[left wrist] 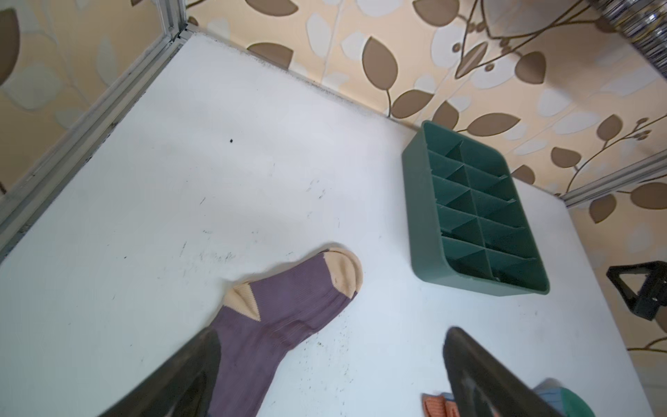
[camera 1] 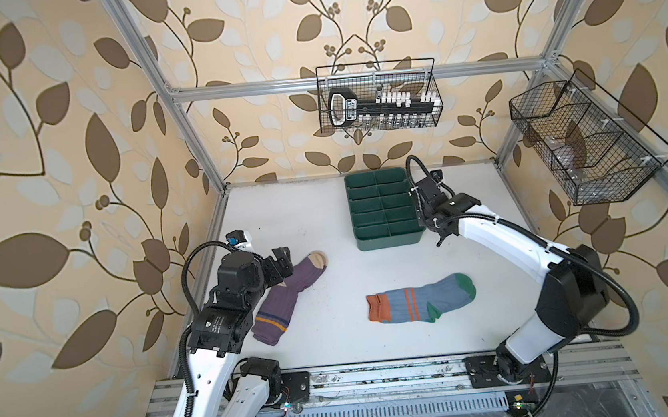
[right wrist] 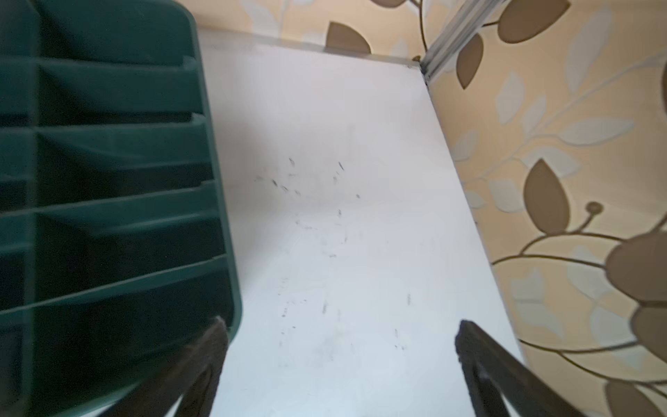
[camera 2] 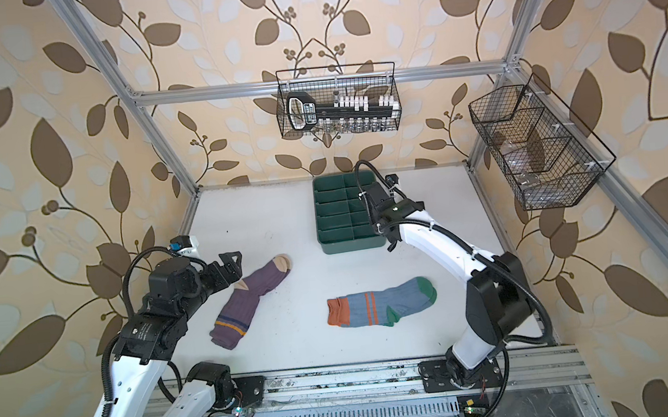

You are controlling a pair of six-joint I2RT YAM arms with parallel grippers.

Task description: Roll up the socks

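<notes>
So far nothing is rolled: both socks lie flat on the white table (camera 1: pixel 325 218), well apart. The purple sock (camera 1: pixel 286 293) lies near the left edge, its beige toe pointing toward the back. The light blue sock (camera 1: pixel 420 299) lies nearer the front, its orange cuff toward the middle.

The left gripper (left wrist: pixel 332 334) hovers over the purple sock's heel, jaws spread wide and holding nothing. The right gripper (right wrist: pixel 343 323) hangs just beside the green divided tray (camera 1: pixel 390 241), also wide open and empty.

I judge the work is at its first approach. The next move calls for pinching one end of a sock and turning it over itself.

Room is tight by the left frame rail. The bare middle between the socks offers space.
</notes>
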